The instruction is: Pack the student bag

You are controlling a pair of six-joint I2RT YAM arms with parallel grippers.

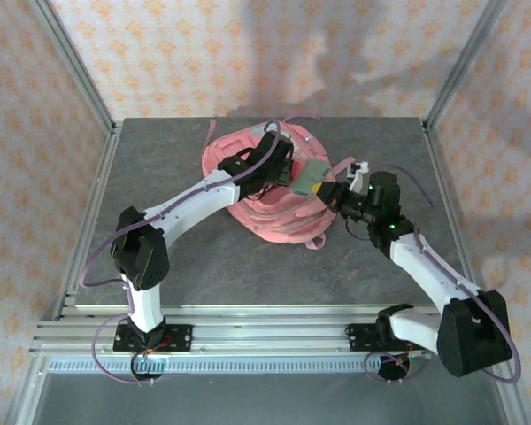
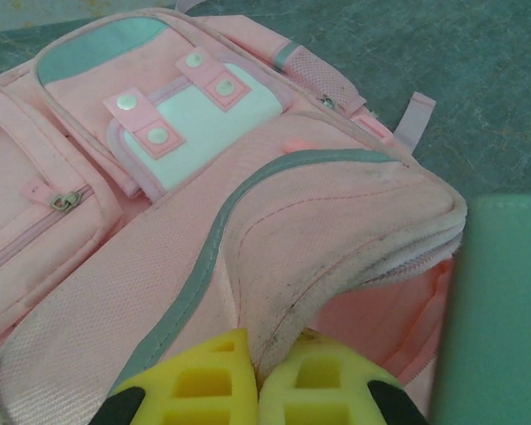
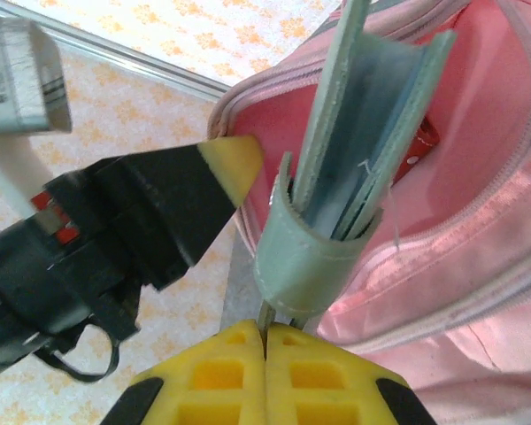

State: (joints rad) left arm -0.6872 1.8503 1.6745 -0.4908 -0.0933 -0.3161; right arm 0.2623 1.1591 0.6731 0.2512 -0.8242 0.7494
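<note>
The student bag (image 1: 264, 205) lies at the middle back of the table, a big pink backpack with grey zip trims and a white patch (image 2: 214, 124). My left gripper (image 1: 288, 174) is over its middle, its yellow fingertips (image 2: 203, 381) shut on the fabric edge of the main opening (image 2: 336, 257) and lifting it. My right gripper (image 3: 265, 341) is shut on the lower edge of a pale green notebook (image 3: 363, 150) with a loop band. The notebook (image 1: 312, 177) stands tilted, its far end just outside the bag's open pink compartment (image 3: 487, 168). The left gripper's finger (image 3: 230, 164) sits just beside it.
The grey table (image 1: 159, 257) is fenced by metal frame posts (image 1: 80, 75) at the back corners and a rail along the near edge (image 1: 265, 336). Pink straps (image 1: 317, 241) trail from the bag toward the front and back.
</note>
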